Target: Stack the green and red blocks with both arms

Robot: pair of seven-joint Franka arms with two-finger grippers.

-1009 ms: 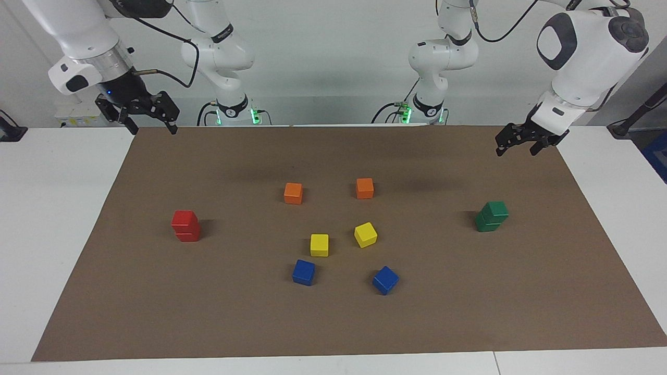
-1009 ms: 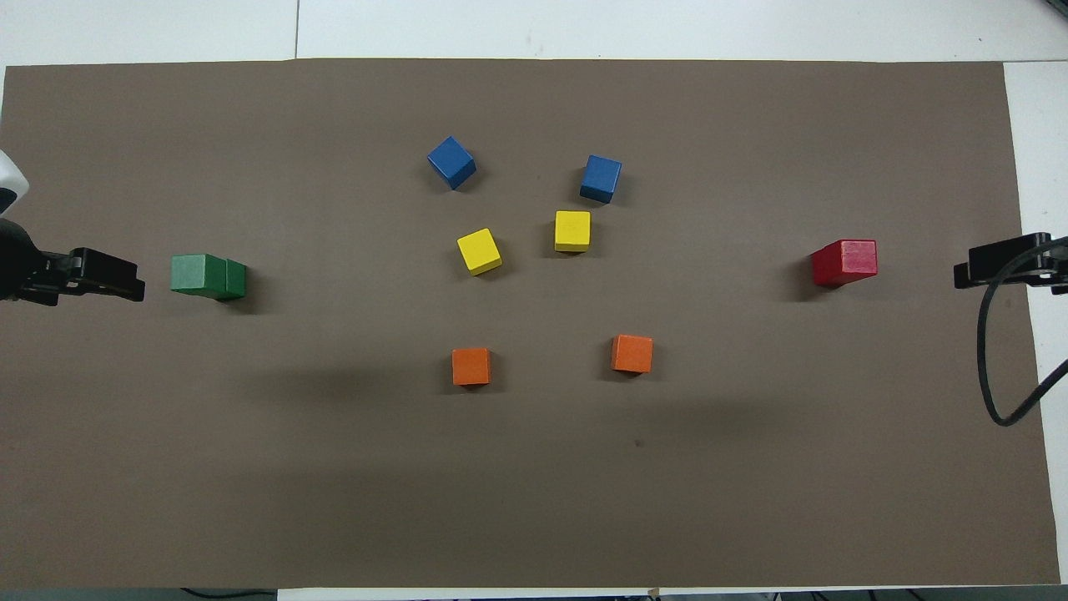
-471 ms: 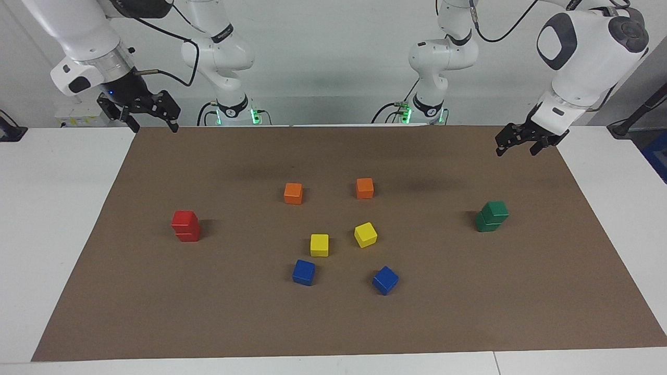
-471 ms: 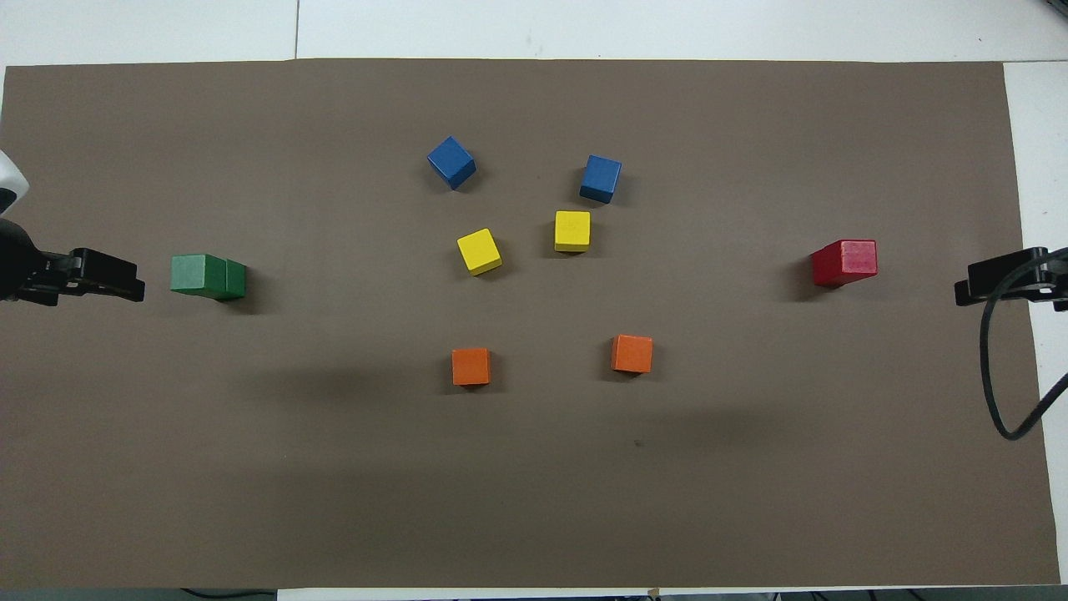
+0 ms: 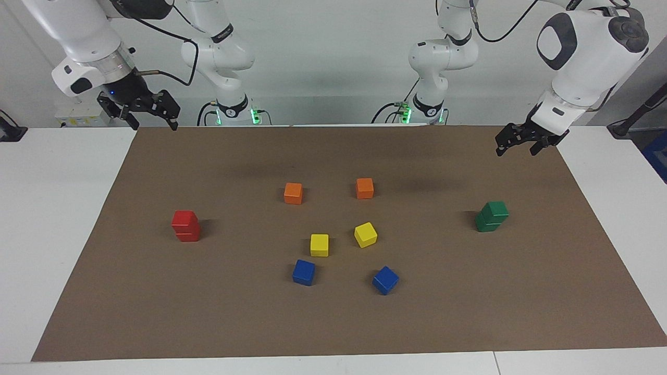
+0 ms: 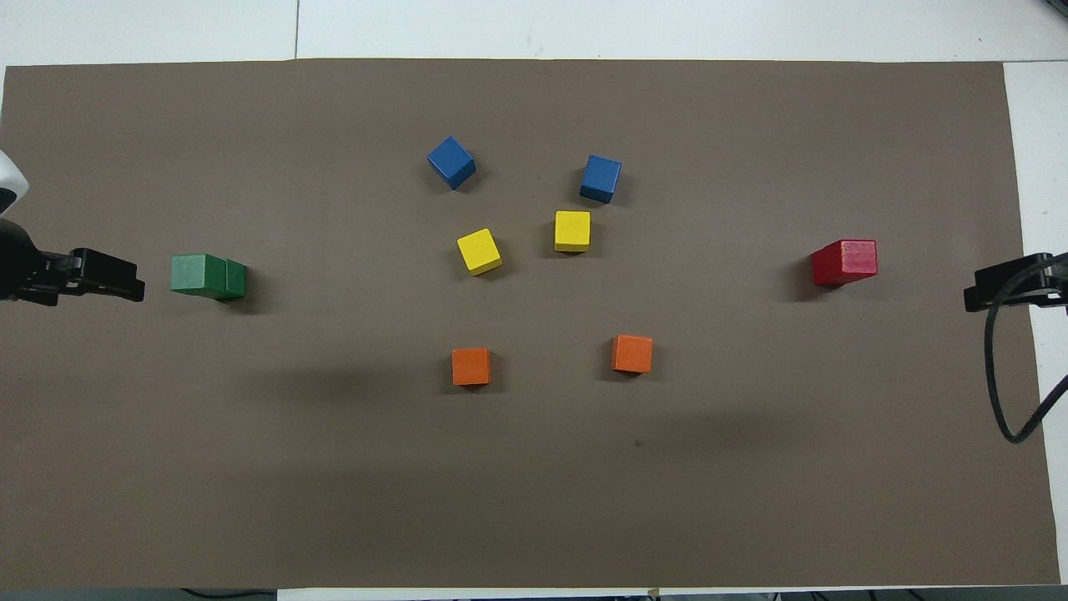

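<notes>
Two red blocks [image 5: 185, 226] stand stacked one on the other toward the right arm's end of the brown mat; from overhead they show as one cube [image 6: 845, 262]. Two green blocks [image 5: 491, 216] stand stacked toward the left arm's end, the top one slightly offset; the overhead view [image 6: 207, 276] shows them too. My right gripper [image 5: 155, 125] hangs open and empty over the mat's edge at its own end [image 6: 993, 285]. My left gripper [image 5: 516, 151] hangs open and empty over the mat's edge at its end [image 6: 121, 282]. Neither touches a stack.
In the mat's middle lie two orange cubes [image 5: 293, 193] [image 5: 365, 188], two yellow cubes [image 5: 319, 245] [image 5: 366, 234] and two blue cubes [image 5: 304, 272] [image 5: 385, 279]. The brown mat [image 5: 208, 323] covers the white table. A black cable [image 6: 997, 384] hangs from the right arm.
The right gripper has drawn a little back toward the robots and outward from the red stack. The left gripper and all blocks have stayed put.
</notes>
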